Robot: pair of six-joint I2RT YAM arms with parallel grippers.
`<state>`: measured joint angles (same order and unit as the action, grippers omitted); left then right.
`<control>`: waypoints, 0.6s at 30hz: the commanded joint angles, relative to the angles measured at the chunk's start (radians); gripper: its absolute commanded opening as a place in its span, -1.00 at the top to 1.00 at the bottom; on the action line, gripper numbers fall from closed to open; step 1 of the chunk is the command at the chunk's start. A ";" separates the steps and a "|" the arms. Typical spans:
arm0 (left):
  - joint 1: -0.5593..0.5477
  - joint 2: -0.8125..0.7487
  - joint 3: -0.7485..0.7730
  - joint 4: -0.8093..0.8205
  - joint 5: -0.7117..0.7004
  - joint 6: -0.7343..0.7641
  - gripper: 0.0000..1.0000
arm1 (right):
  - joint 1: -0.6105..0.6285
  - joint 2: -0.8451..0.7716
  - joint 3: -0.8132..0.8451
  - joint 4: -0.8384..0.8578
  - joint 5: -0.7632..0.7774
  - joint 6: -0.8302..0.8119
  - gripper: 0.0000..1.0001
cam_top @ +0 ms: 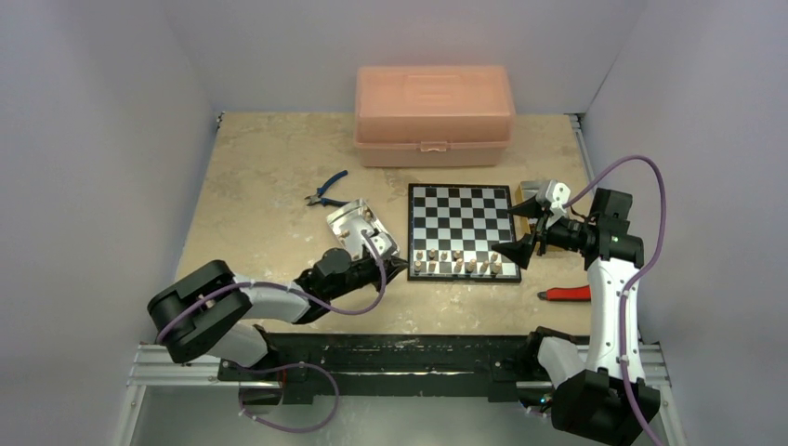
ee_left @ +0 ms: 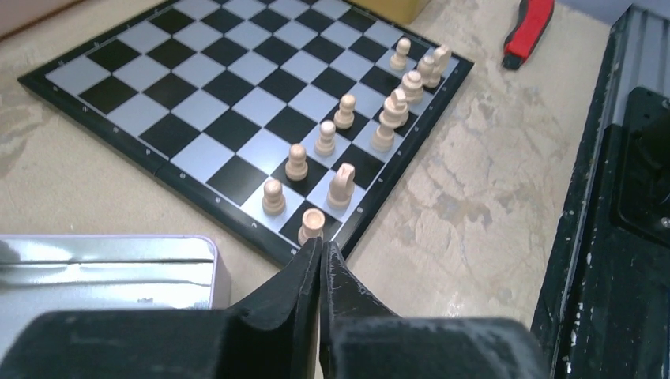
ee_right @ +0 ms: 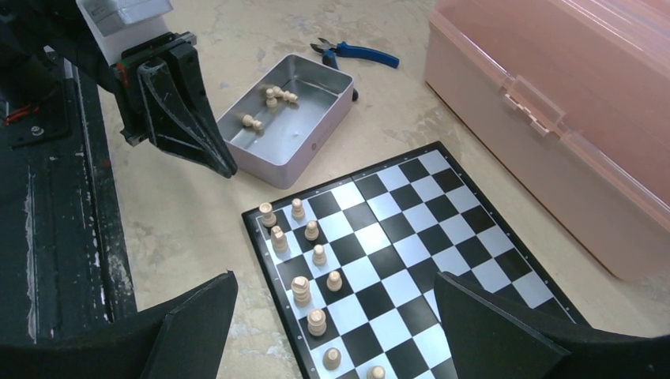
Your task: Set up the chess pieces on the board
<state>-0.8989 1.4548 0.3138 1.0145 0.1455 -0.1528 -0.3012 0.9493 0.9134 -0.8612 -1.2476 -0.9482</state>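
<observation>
Although tan chess pieces [ee_left: 345,111] partly filled two rows of the board [ee_left: 197,87], more lay in the tin [ee_right: 308,138]; left tool [ee_left: 319,245] was pinched shut, right tool [ee_right: 333,280] wide.

A beige, marbled table [cam_top: 260,177] is enclosed by plain pale-grey walls [cam_top: 93,111] behind it and at both sides. Along the table's near edge an aluminium rail [cam_top: 177,367] is fixed. Soft, even light is cast.

Left end effector [ee_left: 320,259] low, fingers pressed together, right end effector [cam_top: 519,229] higher, fingers spread wide
</observation>
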 commanded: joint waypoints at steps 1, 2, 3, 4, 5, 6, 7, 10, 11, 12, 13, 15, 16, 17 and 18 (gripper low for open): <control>-0.005 -0.088 0.105 -0.426 -0.050 0.024 1.00 | 0.004 0.000 0.007 -0.010 -0.007 -0.020 -0.98; -0.006 -0.094 0.130 -0.487 -0.056 0.023 1.00 | 0.004 0.000 0.007 -0.011 -0.006 -0.020 -0.98; -0.009 -0.095 0.147 -0.523 -0.061 0.025 1.00 | 0.004 0.002 0.007 -0.012 -0.006 -0.020 -0.98; -0.013 -0.091 0.160 -0.547 -0.065 0.025 1.00 | 0.004 0.002 0.007 -0.012 -0.005 -0.021 -0.98; -0.016 -0.084 0.171 -0.560 -0.068 0.020 1.00 | 0.004 0.002 0.008 -0.012 -0.003 -0.021 -0.98; -0.018 -0.073 0.180 -0.565 -0.070 0.015 1.00 | 0.004 0.001 0.007 -0.012 -0.004 -0.021 -0.98; -0.021 -0.059 0.193 -0.572 -0.070 0.008 1.00 | 0.004 0.000 0.007 -0.012 -0.002 -0.021 -0.98; -0.032 -0.008 0.232 -0.584 -0.081 -0.017 1.00 | 0.005 0.000 0.007 -0.012 -0.003 -0.023 -0.98; -0.037 0.012 0.241 -0.587 -0.094 -0.028 1.00 | 0.005 0.000 0.007 -0.013 -0.001 -0.023 -0.98; -0.040 0.026 0.247 -0.583 -0.106 -0.038 1.00 | 0.005 0.000 0.008 -0.013 -0.001 -0.023 -0.98; -0.044 0.036 0.250 -0.579 -0.123 -0.047 1.00 | 0.006 0.000 0.007 -0.012 -0.001 -0.024 -0.98; -0.048 0.050 0.252 -0.562 -0.142 -0.060 1.00 | 0.006 0.000 0.007 -0.014 -0.001 -0.025 -0.98; -0.049 0.055 0.257 -0.557 -0.142 -0.067 1.00 | 0.005 0.000 0.007 -0.015 -0.001 -0.026 -0.98; -0.051 0.061 0.264 -0.559 -0.163 -0.071 1.00 | 0.005 0.000 0.008 -0.016 -0.001 -0.026 -0.98; -0.052 0.067 0.270 -0.559 -0.169 -0.073 1.00 | 0.005 0.000 0.008 -0.016 -0.001 -0.027 -0.98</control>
<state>-0.9421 1.5063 0.5350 0.4412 0.0341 -0.1913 -0.3008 0.9493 0.9134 -0.8642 -1.2469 -0.9558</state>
